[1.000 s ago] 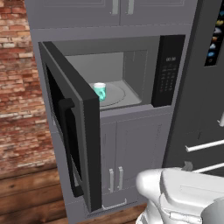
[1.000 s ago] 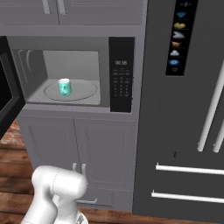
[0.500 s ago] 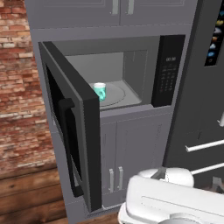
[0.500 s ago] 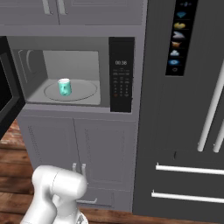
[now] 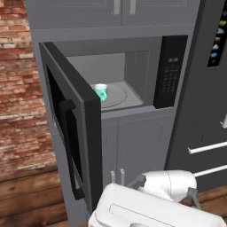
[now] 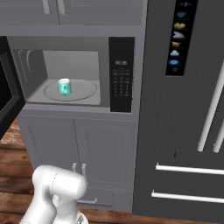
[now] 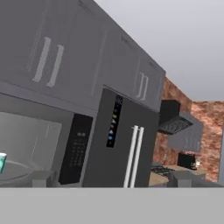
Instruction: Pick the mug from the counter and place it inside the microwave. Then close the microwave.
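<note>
**Teal mug sat inside the open microwave**

Teal-green and white-rimmed, the small mug (image 5: 101, 92) stood upright on the round grey turntable (image 6: 83, 90) inside the large grey built-in microwave (image 6: 72, 74), towards the left side of the cavity as I faced it. From the right base view the mug (image 6: 64, 87) sat left of the plate's centre, well apart from the black keypad panel (image 6: 120, 74) on the right. In the hand view just a sliver of the mug (image 7: 2, 162) showed at the left edge.

The microwave's dark glass door (image 5: 73, 128) hung wide open, swung out to the left, with its black vertical handle (image 5: 70, 146) facing outward. Grey cabinet doors (image 6: 78, 148) sat below the oven and more grey cabinets (image 5: 119, 11) above it. A tall dark refrigerator (image 6: 183, 109) with pale bar handles stood just to the right, and a red brick wall (image 5: 20, 88) lay to the left.

The robot's white arm (image 5: 155, 204) was low, below the microwave. Its two finger tips (image 7: 40, 178) barely rose at the bottom of the hand view, set wide apart with nothing between them.
</note>
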You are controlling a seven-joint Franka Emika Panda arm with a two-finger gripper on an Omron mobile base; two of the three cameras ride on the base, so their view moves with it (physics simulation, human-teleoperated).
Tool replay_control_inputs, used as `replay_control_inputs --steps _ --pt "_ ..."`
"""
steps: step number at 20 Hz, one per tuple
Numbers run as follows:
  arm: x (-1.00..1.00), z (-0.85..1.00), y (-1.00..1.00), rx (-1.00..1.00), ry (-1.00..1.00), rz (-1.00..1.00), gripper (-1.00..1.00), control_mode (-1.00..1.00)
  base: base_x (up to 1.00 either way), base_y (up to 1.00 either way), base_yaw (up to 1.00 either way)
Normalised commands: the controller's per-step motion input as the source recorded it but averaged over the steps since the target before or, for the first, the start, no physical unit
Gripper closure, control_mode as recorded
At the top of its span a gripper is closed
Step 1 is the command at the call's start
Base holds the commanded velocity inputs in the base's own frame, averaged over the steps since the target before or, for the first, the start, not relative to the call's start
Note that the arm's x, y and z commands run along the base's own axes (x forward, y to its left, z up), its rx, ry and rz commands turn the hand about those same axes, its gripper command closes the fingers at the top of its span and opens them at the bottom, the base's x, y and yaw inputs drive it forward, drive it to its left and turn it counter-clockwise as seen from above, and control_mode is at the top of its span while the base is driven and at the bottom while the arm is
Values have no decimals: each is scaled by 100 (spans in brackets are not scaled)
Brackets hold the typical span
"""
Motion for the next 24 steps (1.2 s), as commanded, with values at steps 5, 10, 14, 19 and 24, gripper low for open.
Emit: replay_control_inputs --steps 5,10,14,19,24 --pt "10 -25 19 -9 0 -14 -100 -100 0 0 0" --pt "9 -14 25 -5 0 -8 -100 -100 0 0 0" --pt "2 0 34 -3 0 0 -100 -100 0 0 0" --pt "16 -1 26 -1 0 0 -100 -100 0 0 0" --pt "26 -11 25 -3 1 0 -100 -100 0 0 0"
